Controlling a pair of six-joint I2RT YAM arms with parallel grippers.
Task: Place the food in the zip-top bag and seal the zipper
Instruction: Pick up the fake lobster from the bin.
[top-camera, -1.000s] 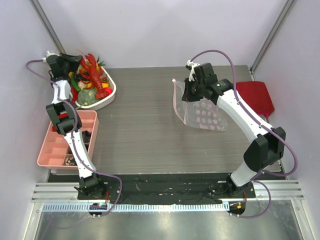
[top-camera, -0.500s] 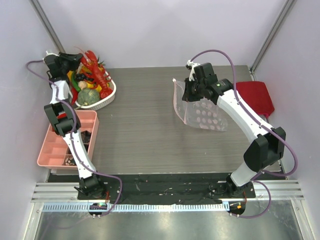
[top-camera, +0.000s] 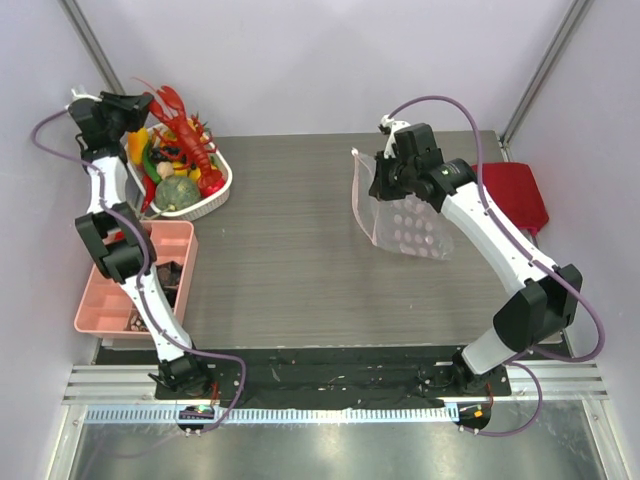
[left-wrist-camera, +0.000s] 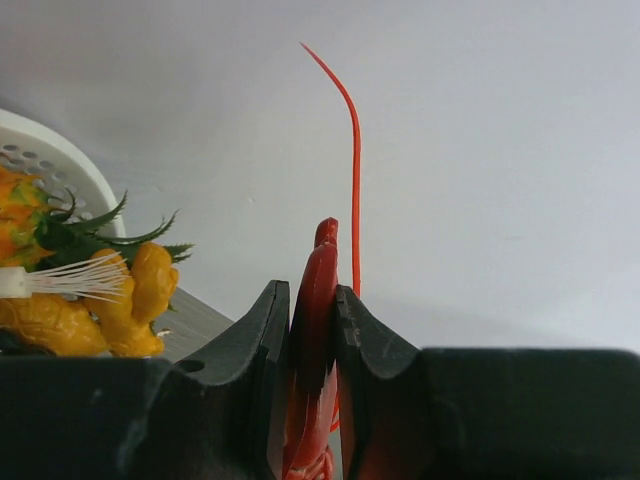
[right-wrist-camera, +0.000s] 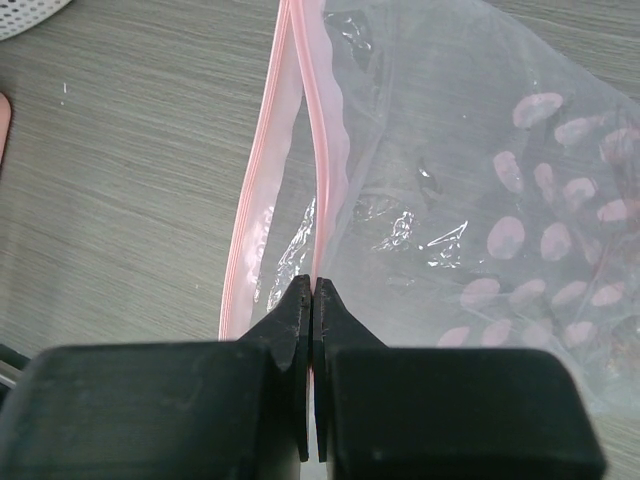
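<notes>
My left gripper (top-camera: 148, 100) is shut on a claw of the red lobster (top-camera: 190, 138) and holds it lifted above the white basket (top-camera: 215, 195) at the far left; the claw shows pinched between the fingers in the left wrist view (left-wrist-camera: 318, 300). Yellow and green toy foods (top-camera: 172, 188) lie in the basket. My right gripper (top-camera: 384, 172) is shut on one lip of the clear dotted zip-top bag (top-camera: 405, 225), holding its mouth up. In the right wrist view the pink zipper strip (right-wrist-camera: 325, 150) runs from my right gripper (right-wrist-camera: 314, 290); the other lip (right-wrist-camera: 262, 170) hangs apart, so the mouth gapes.
A pink compartment tray (top-camera: 128, 285) sits at the left edge with small pieces in it. A red cloth (top-camera: 512, 192) lies at the right edge. Grey walls and metal posts stand close behind the table.
My left gripper has lifted the lobster up and toward the back left, out of the basket. My right gripper has shifted slightly right with the bag.
</notes>
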